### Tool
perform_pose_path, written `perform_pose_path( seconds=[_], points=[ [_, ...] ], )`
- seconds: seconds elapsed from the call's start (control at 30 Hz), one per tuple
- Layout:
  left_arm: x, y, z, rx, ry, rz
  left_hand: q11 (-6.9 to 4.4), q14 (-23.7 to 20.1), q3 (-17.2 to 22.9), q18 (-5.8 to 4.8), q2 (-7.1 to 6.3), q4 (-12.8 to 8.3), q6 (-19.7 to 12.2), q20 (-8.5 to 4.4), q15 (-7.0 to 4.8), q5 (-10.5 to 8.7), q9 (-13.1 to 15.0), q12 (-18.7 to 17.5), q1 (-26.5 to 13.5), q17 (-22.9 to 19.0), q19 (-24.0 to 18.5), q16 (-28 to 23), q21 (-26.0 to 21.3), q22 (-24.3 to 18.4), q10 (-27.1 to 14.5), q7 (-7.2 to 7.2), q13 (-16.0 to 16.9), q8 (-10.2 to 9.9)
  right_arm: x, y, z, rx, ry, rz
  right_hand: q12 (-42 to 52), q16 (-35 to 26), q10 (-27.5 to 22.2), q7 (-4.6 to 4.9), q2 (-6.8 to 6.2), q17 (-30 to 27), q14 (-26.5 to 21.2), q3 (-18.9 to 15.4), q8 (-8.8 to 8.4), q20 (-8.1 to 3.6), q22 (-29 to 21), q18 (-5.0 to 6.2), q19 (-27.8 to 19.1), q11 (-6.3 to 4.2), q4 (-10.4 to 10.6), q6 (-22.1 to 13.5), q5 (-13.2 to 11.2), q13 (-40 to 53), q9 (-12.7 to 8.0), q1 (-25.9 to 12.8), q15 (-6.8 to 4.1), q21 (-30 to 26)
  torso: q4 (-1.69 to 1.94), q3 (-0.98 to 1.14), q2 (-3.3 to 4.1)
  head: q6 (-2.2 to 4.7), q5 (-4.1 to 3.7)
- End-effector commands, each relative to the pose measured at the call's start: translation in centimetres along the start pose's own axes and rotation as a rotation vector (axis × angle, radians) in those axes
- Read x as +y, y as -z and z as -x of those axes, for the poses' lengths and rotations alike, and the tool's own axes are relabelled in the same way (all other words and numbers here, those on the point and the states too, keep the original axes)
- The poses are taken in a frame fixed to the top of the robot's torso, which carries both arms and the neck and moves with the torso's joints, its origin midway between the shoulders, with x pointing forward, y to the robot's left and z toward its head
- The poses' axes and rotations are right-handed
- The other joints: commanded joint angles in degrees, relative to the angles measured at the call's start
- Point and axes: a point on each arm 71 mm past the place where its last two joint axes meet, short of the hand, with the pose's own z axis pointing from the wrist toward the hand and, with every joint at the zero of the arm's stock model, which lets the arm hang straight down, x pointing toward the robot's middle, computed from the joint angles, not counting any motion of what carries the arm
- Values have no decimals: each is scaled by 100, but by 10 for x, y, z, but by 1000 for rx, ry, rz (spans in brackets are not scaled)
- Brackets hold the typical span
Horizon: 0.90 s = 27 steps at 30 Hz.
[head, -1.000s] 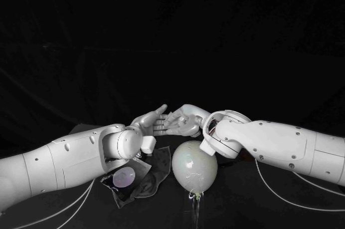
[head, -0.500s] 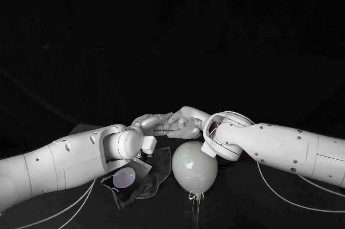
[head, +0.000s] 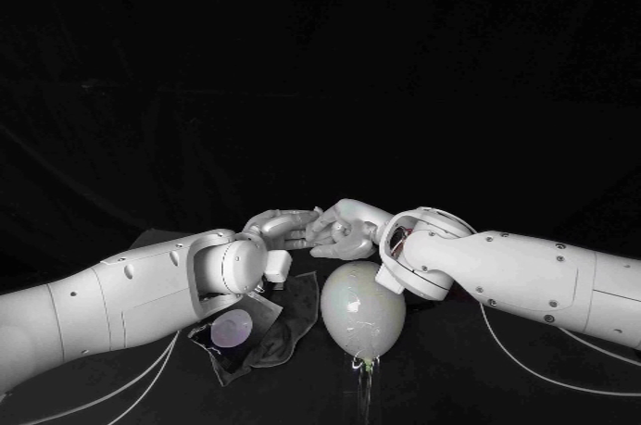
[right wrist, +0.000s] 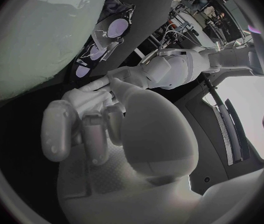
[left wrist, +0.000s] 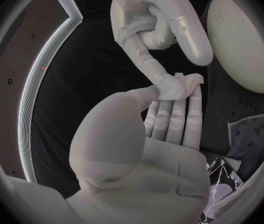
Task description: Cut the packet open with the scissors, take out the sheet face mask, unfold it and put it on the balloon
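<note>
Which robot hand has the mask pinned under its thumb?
The left robot hand: its thumb presses the sheet face mask onto its straight fingers; the right robot hand meets it with fingertips.

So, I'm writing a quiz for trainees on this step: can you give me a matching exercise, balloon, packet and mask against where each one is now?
Things:
1. balloon
2. packet
3. mask

Places:
a. pinched by the left hand, with the right hand touching it
b. lying on the table beside the left arm
c. in the middle between the two arms, with nothing on it

Pairs: 1-c, 2-b, 3-a
</note>
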Motion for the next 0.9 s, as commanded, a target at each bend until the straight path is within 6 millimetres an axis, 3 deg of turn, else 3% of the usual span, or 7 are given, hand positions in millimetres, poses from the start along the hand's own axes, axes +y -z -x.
perform_pose_path(
  seconds=[0.03, 0.07, 0.27, 0.9],
  points=[
    [-5, 0, 3, -59, -20, -54, -23, 85, 55, 84, 94, -5, 62, -8, -15, 16, 59, 4, -25, 13, 79, 41, 62, 14, 106, -14, 2, 64, 2, 2, -2, 10, 14, 20, 30, 20, 293, -14, 11, 1509, 597, 5, -27, -15, 1106, -36, 27, 25, -35, 19, -8, 754, -7, 10, -44, 11, -4, 0, -2, -14, 5],
    [-5, 0, 3, -66, -22, -59, -38, 145, -150, 77, -60, 51, 139, 3, -16, -6, 107, 28, -196, 32, 121, 75, 71, 13, 186, -36, 13, 151, 2, 3, -2, 10, 14, 20, 30, 20, 293, -14, 11, 1509, 597, 5, -27, -15, 1106, -36, 27, 25, -35, 19, -8, 754, -7, 10, -44, 11, -5, -1, -2, -16, 7],
    [-9, 1, 4, -96, -30, -113, -99, 218, -281, 83, 11, 71, 120, -31, -77, -5, 212, 4, -248, 68, 242, 116, 73, -4, 294, -100, 3, 295, 0, 6, -1, 11, 23, 14, 18, 20, 291, -5, -4, 1509, 597, -11, -50, -24, 1105, -37, 26, 39, -23, 40, -9, 746, -30, -52, -41, 8, -3, -1, -2, -23, 10],
    [-21, 2, -5, -70, -15, -200, -104, 134, -346, 74, 73, 54, -14, -34, -62, -5, 360, -91, -241, 76, 267, 64, -11, -41, 341, -115, -7, 459, -6, 0, -6, 14, 40, -16, 2, 20, 287, 60, 6, 1509, 597, -35, -111, -6, 1100, -39, 22, 99, 10, 61, -9, 737, -82, -159, 2, -2, 1, -3, -1, -31, 27]
  ],
)
